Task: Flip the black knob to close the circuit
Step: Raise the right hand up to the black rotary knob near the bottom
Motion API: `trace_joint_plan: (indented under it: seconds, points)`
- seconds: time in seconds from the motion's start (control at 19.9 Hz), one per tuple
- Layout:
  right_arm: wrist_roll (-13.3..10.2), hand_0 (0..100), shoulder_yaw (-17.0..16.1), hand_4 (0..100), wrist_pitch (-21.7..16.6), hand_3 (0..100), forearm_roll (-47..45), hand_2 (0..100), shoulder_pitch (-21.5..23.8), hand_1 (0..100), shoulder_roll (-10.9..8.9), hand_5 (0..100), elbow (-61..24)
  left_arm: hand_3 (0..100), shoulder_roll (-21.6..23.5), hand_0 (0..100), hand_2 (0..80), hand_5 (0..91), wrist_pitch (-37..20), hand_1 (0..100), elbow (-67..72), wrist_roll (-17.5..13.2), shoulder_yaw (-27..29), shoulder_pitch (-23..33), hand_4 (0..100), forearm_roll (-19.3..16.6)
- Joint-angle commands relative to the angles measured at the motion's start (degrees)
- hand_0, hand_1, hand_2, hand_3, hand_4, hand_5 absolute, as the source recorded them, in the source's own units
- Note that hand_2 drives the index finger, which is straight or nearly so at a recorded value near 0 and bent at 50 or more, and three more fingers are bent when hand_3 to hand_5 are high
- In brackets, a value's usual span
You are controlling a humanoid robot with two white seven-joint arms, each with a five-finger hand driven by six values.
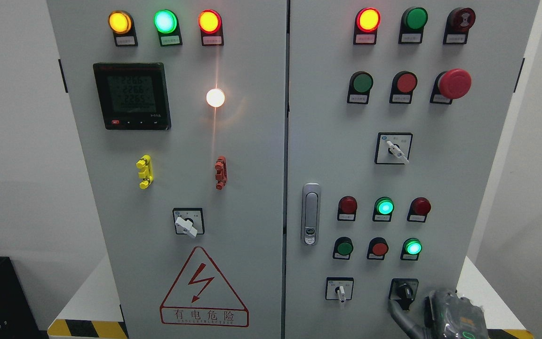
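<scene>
The black knob [405, 291] sits on a black square plate at the bottom right of the right cabinet door [440, 179]. Its handle points roughly straight down. My right hand [433, 313] comes in at the lower right corner, just below and to the right of the knob. One dark finger [397, 314] stretches up along the door to the lower left edge of the knob's plate. The hand holds nothing. The left arm does not show.
A white selector switch [340, 289] is left of the knob, with lit green lamps [412, 246] and red buttons above. The door latch [311, 214] is by the centre seam. A hazard-striped table edge [87, 328] runs along the bottom.
</scene>
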Motion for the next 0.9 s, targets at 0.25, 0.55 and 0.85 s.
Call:
trace_joint_plan:
  seconds: [0.25, 0.55, 0.85]
  points:
    - [-0.33, 0, -1.49, 92, -0.18, 100, 0.55, 92, -0.07, 0, -0.14, 93, 1.13, 0, 0.01, 12, 0.0, 0.0, 0.02, 56, 0.00, 0.05, 0.00, 0.35, 0, 0.00]
    - [-0.42, 0, -2.11, 91, -0.18, 100, 0.46, 92, -0.07, 0, -0.14, 93, 1.04, 0, -0.08, 12, 0.0, 0.0, 0.02, 56, 0.00, 0.05, 0.00, 0.35, 0, 0.00]
    - [-0.51, 0, -2.46, 91, -0.18, 100, 0.46, 91, -0.16, 0, -0.14, 93, 0.96, 0, 0.01, 12, 0.0, 0.0, 0.02, 56, 0.00, 0.05, 0.00, 0.35, 0, 0.00]
